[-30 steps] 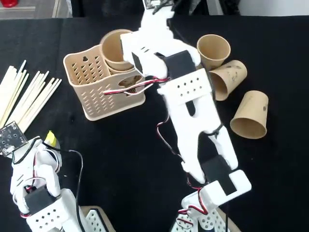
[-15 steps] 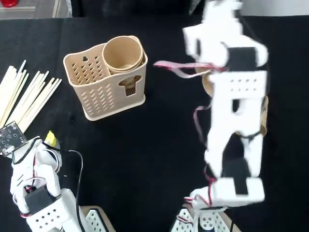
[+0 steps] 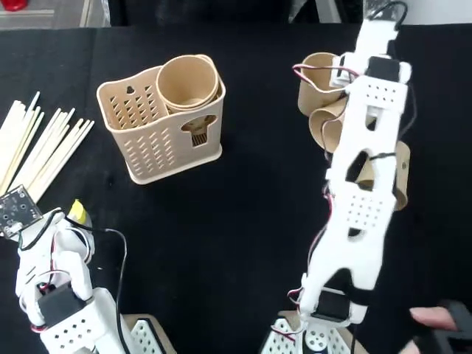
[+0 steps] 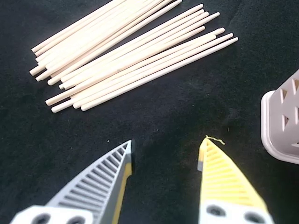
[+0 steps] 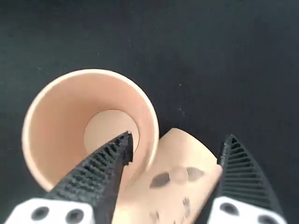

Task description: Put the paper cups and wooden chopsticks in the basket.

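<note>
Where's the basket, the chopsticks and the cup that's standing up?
basket (image 3: 161, 144): high view, front wall.
chopsticks (image 4: 131, 56): left wrist view, middle of the pile.
upright cup (image 5: 60, 126): right wrist view, inner wall.

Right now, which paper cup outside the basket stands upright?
The upright cup is below the right claw, mouth up. The cup beside it lies on its side; another cup is hidden behind the arm.

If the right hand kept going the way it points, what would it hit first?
Probably the upright paper cup: the open right hand straddles its rim, one finger above its mouth. The tipped cup beside it is close too; depth is unclear.
</note>
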Controlling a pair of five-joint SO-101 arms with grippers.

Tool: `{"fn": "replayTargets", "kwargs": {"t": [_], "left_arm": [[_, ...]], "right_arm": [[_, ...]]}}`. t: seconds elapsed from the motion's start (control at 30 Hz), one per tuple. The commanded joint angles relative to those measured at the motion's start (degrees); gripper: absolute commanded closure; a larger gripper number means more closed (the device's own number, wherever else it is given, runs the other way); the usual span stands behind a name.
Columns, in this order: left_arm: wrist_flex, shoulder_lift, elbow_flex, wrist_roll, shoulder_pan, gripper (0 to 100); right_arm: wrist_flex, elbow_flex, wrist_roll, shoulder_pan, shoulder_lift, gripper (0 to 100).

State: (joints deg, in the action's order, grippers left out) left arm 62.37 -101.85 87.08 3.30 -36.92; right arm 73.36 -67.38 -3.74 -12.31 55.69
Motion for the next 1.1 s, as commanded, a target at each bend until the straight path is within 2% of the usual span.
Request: {"fn": "replayTargets", "kwargs": {"t": [0.0,0.17,0.4,0.5,0.73,1.07], "left_arm": [[-1.1,-0.2,-0.2,-0.4,0.6,77],[-1.1,-0.2,-0.2,-0.4,0.6,77],[-1.1,-0.2,-0.2,-0.4,0.6,77],[-1.1,-0.2,-0.2,-0.4,0.6,77],[-1.1,-0.2,-0.2,-0.4,0.6,77],[-1.1,-0.2,-0.2,-0.5,0.6,77]], "right_arm": [[1.3,-16.7,2.5,-0.7,7.9,70.5],[1.4,-25.6,3.9,-0.6,14.0,71.7],[1.1,-24.7,3.6,-0.8,14.1,93.4],[1.5,-24.5,3.6,-1.0,13.1,98.5],[7.1,-24.4,7.8,-1.0,6.3,98.7],[16.8,-24.7,8.5,0.4,-3.7,98.7]]}}
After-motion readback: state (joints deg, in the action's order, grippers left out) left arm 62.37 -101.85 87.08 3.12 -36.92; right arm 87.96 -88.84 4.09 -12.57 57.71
